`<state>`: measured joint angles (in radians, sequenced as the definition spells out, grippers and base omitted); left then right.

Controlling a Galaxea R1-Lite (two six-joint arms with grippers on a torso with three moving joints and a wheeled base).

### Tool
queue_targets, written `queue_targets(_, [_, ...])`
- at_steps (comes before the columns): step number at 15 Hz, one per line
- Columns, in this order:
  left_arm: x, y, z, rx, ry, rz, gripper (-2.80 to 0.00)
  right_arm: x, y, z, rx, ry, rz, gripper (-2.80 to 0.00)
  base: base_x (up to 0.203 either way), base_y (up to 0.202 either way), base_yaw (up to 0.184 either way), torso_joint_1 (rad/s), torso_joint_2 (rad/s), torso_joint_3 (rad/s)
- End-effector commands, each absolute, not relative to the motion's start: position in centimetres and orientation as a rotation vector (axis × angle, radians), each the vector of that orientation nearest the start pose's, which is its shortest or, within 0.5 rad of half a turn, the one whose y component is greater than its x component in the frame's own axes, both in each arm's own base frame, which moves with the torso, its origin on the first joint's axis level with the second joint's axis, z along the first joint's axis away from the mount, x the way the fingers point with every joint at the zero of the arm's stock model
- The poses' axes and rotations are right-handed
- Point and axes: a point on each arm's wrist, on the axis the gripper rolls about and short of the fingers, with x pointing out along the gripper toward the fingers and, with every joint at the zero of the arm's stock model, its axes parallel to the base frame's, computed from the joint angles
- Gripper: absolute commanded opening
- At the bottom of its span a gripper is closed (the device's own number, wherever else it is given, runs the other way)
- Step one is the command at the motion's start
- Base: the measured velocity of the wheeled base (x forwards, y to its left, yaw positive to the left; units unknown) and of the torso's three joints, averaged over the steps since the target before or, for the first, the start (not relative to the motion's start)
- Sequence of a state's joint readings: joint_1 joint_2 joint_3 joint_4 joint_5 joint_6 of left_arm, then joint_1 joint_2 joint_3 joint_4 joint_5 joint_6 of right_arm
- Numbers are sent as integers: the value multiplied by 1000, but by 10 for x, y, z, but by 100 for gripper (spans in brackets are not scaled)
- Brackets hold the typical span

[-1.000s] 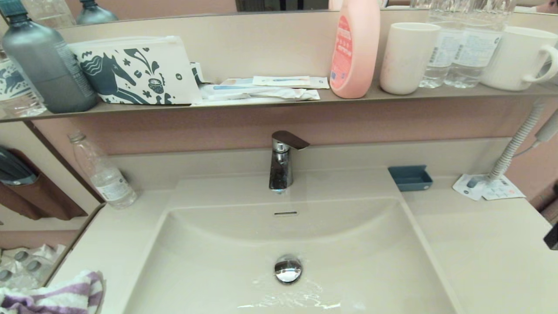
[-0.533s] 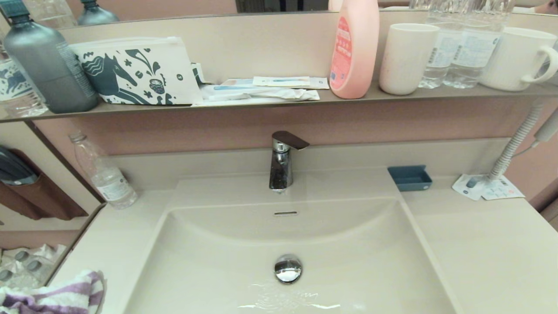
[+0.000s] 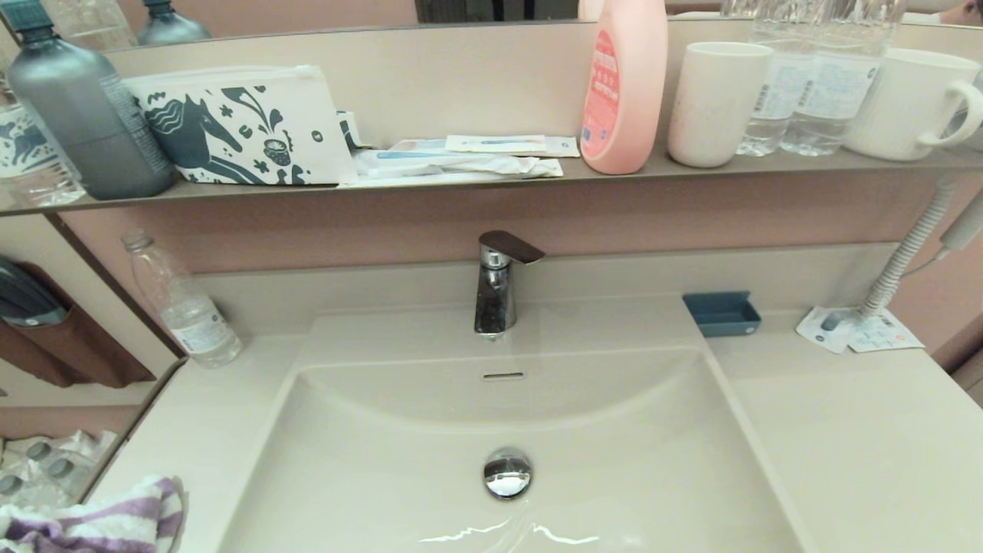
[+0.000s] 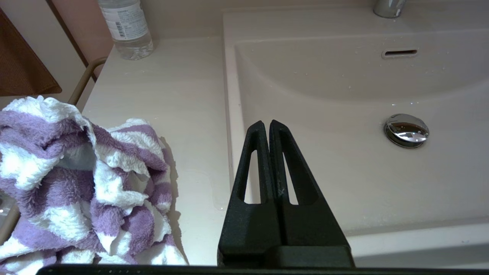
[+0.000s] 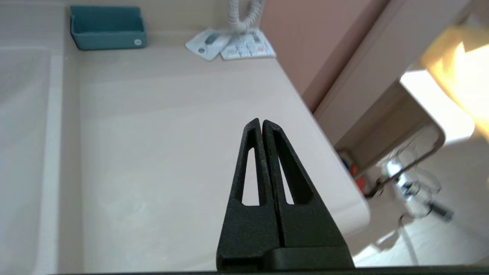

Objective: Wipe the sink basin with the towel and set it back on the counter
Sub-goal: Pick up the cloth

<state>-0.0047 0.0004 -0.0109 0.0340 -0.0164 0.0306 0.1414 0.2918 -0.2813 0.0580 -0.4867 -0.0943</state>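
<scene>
The purple and white striped towel [image 3: 100,524] lies crumpled on the counter [image 3: 215,430] at the front left, beside the sink basin [image 3: 630,453]. In the left wrist view the towel [image 4: 76,183] is off to the side of my left gripper [image 4: 266,123], which is shut and empty above the basin's left rim. The basin's chrome drain plug [image 3: 507,472] and overflow slot [image 3: 503,375] show, with a little water near the front. My right gripper [image 5: 261,122] is shut and empty over the right counter [image 5: 160,145]. Neither gripper shows in the head view.
A faucet [image 3: 495,288] stands behind the basin. A water bottle [image 3: 180,303] stands at the back left, a blue tray [image 3: 722,313] and leaflets [image 3: 856,330] at the back right. The shelf above carries a horse-print pouch [image 3: 238,127], bottles and cups.
The dark tip of the right arm at the head view's right edge has drawn out of sight. The water film near the drain has shifted. The towel has stayed put.
</scene>
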Motion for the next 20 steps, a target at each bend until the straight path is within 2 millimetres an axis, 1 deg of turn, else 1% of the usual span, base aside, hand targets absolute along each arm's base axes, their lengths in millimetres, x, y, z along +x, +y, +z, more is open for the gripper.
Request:
queue_targets(1, [-24, 0, 75, 31, 23, -22, -280, -11, -13, 148, -84, 135, -339, -280, 0, 0, 0, 0, 0, 0])
queue_targets(3, [-24, 0, 75, 31, 23, -22, -280, -5, -12, 147, -96, 187, -338, -280, 0, 0, 0, 0, 0, 0])
queue_targets(7, [-24, 0, 75, 31, 23, -22, -280, -1, -11, 152, 9, 168, -419, -280, 0, 0, 0, 0, 0, 0])
queue_targets(12, [-24, 0, 75, 31, 23, -22, -280, -21, -10, 148, 49, 53, -485, -280, 0, 0, 0, 0, 0, 0])
queue_targets(13, [-24, 0, 75, 31, 23, -22, -280, -23, -10, 146, 53, 39, -477, -280, 0, 0, 0, 0, 0, 0])
queue_targets(15, [-24, 0, 75, 31, 23, -22, -280, -33, -9, 137, 67, -19, -397, -280, 0, 0, 0, 0, 0, 0])
queue_targets(17, [-24, 0, 75, 31, 23, -22, -280, -40, -6, 123, 66, -57, -285, -280, 0, 0, 0, 0, 0, 0])
queue_targets(18, [-24, 0, 75, 31, 23, -22, -280, -40, -5, 111, 63, -48, -241, -280, 0, 0, 0, 0, 0, 0])
queue_targets(20, [-24, 0, 75, 31, 23, -22, -280, -35, -5, 100, 77, -15, -196, -280, 0, 0, 0, 0, 0, 0])
